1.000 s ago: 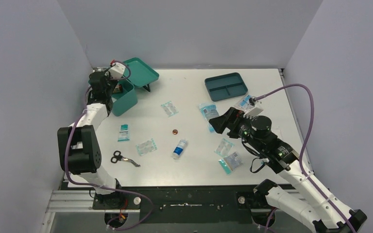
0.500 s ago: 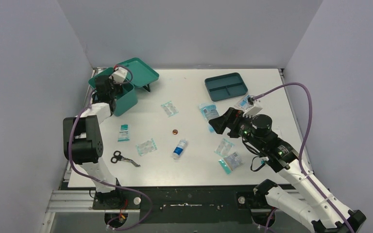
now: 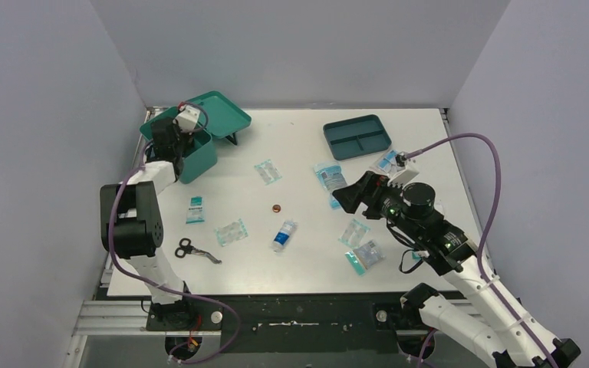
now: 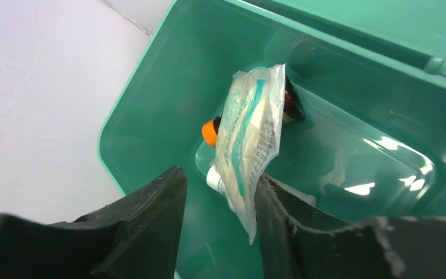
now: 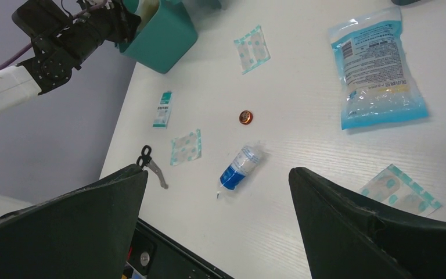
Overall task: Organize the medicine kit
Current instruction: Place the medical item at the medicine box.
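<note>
On the white bench [image 5: 325, 151] lie a blue pouch [image 5: 377, 70], a small bottle [image 5: 241, 167], a round copper piece [image 5: 245, 117] and scissors [image 5: 151, 165]; the right hand [image 5: 215, 177] is spread wide.

The white surface [image 3: 291, 142] carries the open medicine kit [image 3: 198, 159] at its far left and a divided tray [image 3: 357, 136] at the far right. Between and nearer lie scissors [image 3: 196, 250], a small bottle [image 3: 284, 234], a brown cap [image 3: 276, 208], a blue pouch [image 3: 328, 175] and scattered sachets [image 3: 268, 172].

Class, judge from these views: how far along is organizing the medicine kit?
Done: a dark bottle lies inside the medicine kit. In hand: left gripper, jaws apart, with a packet against one finger over the kit. Left: scissors, blue-labelled bottle, large pack, sachets on the table; right gripper open, empty.
</note>
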You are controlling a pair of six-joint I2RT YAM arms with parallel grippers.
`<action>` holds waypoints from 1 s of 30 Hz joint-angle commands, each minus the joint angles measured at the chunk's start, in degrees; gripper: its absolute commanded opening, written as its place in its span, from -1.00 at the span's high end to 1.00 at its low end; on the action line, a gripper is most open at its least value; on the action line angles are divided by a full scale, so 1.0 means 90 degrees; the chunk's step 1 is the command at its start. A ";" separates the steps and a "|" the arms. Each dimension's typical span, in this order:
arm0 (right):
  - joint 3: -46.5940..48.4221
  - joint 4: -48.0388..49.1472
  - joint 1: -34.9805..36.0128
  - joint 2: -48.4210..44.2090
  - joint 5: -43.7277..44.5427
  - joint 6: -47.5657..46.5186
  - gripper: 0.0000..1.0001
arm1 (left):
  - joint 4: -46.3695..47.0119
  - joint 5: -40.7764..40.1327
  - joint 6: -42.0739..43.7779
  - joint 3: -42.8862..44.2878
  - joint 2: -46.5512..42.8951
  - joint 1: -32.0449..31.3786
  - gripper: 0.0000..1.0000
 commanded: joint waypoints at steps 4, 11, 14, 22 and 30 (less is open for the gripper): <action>0.0140 -0.0150 -0.0054 -0.0227 -0.0320 0.0223 -1.00 | -0.0722 -0.0280 -0.0768 0.0590 -0.0962 -0.0415 0.01; 0.0170 -0.0339 -0.0053 -0.0328 -0.0423 0.0476 -1.00 | -0.1705 -0.0727 -0.1169 0.0854 -0.1675 -0.1263 -0.17; 0.0079 -0.0356 -0.0051 -0.0466 -0.0401 0.0552 -1.00 | -0.2296 -0.0691 -0.1672 0.1030 -0.1902 -0.1376 -0.21; -0.0061 -0.0861 -0.0050 -0.0484 0.0151 0.0729 -1.00 | -0.3144 0.0793 -0.3116 0.0803 -0.3133 -0.1518 -0.94; -0.0034 -0.1262 -0.0053 -0.0054 0.0759 0.0806 -1.00 | -0.3109 0.3171 -0.4722 -0.0291 -0.4015 -0.1710 -0.95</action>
